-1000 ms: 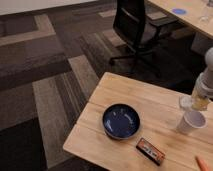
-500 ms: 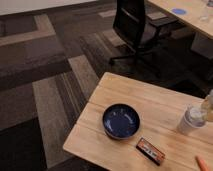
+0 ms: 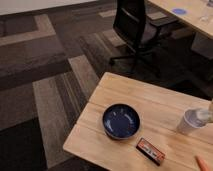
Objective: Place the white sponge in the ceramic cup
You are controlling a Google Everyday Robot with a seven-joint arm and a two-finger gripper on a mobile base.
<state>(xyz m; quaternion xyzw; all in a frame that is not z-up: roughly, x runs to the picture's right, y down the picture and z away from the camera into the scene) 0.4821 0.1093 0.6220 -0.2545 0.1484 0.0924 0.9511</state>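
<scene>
The ceramic cup (image 3: 188,122) is small, pale and handleless, and stands upright near the right edge of the wooden table (image 3: 150,95). A pale off-white block, the white sponge (image 3: 202,114), appears over the cup's upper right rim. It does not rest in the cup but is still held. Only a sliver of my gripper (image 3: 210,107) shows at the right edge of the view, just above and right of the cup. The rest of the arm is out of view.
A wide dark blue bowl (image 3: 121,120) sits left of the cup. A dark packet with orange markings (image 3: 151,151) lies near the front edge. An orange tip (image 3: 203,163) shows at the bottom right. A black office chair (image 3: 137,25) and another table (image 3: 192,15) stand behind.
The arm has moved to the right, now almost out of view. The pale block has moved to the right, still well above the cup's height. The cup, bowl and packet have not moved.
</scene>
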